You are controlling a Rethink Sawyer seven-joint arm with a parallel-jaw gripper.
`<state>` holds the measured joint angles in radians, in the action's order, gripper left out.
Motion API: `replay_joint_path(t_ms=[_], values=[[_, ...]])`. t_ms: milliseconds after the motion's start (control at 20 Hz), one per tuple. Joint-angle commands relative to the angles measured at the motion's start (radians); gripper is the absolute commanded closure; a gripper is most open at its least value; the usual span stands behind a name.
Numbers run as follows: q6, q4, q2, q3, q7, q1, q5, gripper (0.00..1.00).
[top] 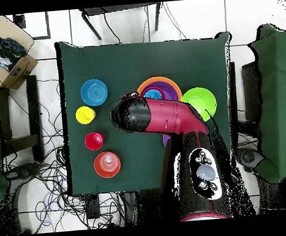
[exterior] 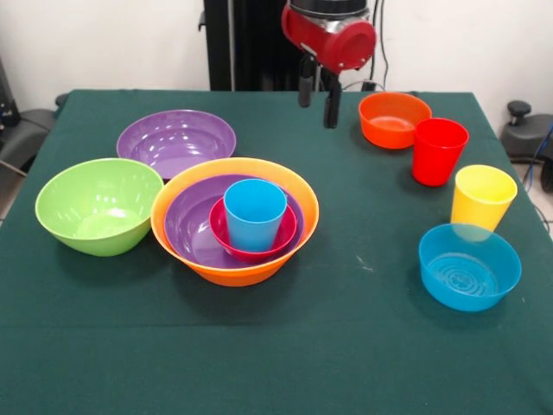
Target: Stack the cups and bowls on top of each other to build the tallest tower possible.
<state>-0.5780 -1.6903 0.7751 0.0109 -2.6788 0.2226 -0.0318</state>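
The tower stands left of centre: a large orange bowl (exterior: 226, 273) holds a purple bowl (exterior: 186, 220), a small pink-red bowl (exterior: 218, 232) and an upright blue cup (exterior: 255, 213). A second purple bowl (exterior: 176, 141) and a lime green bowl (exterior: 98, 205) sit beside it. On the right stand a small orange bowl (exterior: 394, 119), a red cup (exterior: 439, 151), a yellow cup (exterior: 482, 197) and a small blue bowl (exterior: 469, 265). My gripper (exterior: 317, 99) hangs open and empty above the table's middle, between the tower and the red and yellow cups. From overhead the arm (top: 164, 116) hides the gripper and part of the tower (top: 161, 83).
A dark green cloth (exterior: 346, 337) covers the table, with bare cloth along the front. In the overhead view a cardboard box (top: 12, 62) and loose cables (top: 39, 174) lie on the floor beyond the table's edge.
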Motion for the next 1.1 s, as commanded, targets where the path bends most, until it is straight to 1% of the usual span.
replay_joint_path(t_ms=[50, 200, 400, 750, 950, 1050, 1100], values=[[-0.158, 0.133, -0.047, -0.015, -0.065, 0.007, 0.02, 0.0], [-0.198, 0.2, -0.071, -0.034, -0.068, 0.021, 0.019, 0.0], [-0.258, 0.294, -0.109, -0.038, -0.051, 0.056, 0.023, 0.0], [-0.319, 0.452, -0.207, -0.029, -0.025, 0.11, 0.027, 0.0], [-0.348, 0.489, -0.231, -0.022, -0.007, 0.142, 0.03, 0.0], [-0.343, 0.49, -0.245, -0.018, -0.003, 0.162, 0.034, 0.0], [-0.322, 0.489, -0.257, -0.018, -0.001, 0.169, 0.032, 0.0]])
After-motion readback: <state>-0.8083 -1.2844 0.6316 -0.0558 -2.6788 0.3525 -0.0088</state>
